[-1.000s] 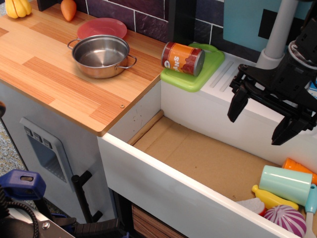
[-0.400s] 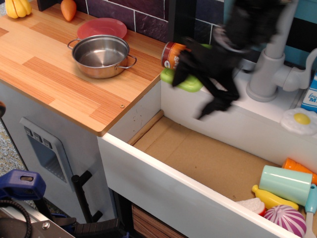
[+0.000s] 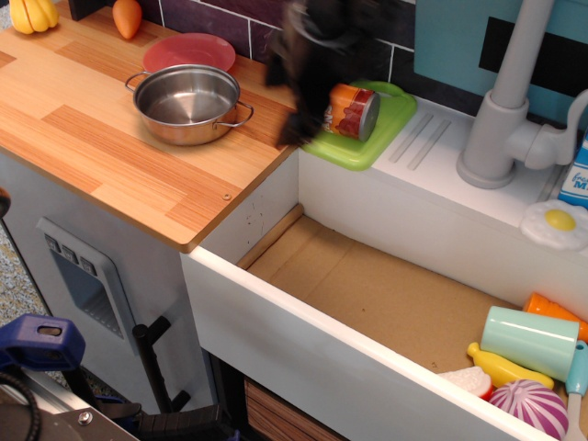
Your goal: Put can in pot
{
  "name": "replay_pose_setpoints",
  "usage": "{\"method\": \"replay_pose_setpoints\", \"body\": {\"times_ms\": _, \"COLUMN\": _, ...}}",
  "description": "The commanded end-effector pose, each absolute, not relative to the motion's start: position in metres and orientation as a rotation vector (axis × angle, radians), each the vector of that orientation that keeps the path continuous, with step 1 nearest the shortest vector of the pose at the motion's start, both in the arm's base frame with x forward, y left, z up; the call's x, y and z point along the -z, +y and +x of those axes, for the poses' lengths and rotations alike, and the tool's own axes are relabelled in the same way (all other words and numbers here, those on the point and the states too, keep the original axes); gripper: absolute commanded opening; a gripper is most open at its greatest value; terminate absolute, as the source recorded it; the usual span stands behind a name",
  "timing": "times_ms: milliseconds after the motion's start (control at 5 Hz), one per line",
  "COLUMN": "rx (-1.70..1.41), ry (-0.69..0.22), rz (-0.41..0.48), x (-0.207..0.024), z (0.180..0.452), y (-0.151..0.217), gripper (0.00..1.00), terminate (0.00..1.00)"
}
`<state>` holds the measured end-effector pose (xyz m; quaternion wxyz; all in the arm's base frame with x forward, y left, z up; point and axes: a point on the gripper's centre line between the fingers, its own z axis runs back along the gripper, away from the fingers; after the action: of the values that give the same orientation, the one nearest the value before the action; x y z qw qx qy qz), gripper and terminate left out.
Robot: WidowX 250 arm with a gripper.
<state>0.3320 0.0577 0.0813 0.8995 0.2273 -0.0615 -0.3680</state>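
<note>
The can (image 3: 356,110), orange-red with silver ends, lies on its side on the green board (image 3: 386,124) right of the wooden counter. The shiny steel pot (image 3: 186,101) stands empty on the counter, to the can's left. My gripper (image 3: 290,101) is a dark motion blur above the can's left end, between the can and the pot. It hides part of the can. Its fingers look spread apart and hold nothing.
A red plate (image 3: 188,50) lies behind the pot, with a yellow fruit (image 3: 32,14) and an orange one (image 3: 127,16) at the back. A grey faucet (image 3: 501,110) stands to the right. The sink (image 3: 386,294) holds a mint-green cup (image 3: 528,342) and toy food.
My gripper has swept from the right side, past the faucet, leftward to the can's left end. The can and the pot have not moved.
</note>
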Motion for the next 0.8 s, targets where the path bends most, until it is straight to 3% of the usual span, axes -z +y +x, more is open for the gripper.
{"method": "replay_pose_setpoints", "body": {"times_ms": 0, "rx": 0.912, "ry": -0.247, "rz": 0.551, "x": -0.101, "z": 0.361, "y": 0.069, "gripper": 1.00, "terminate": 0.00}}
{"method": "replay_pose_setpoints", "body": {"times_ms": 600, "rx": 1.081, "ry": -0.280, "rz": 0.342, "x": -0.072, "z": 0.396, "y": 0.073, "gripper": 1.00, "terminate": 0.00}}
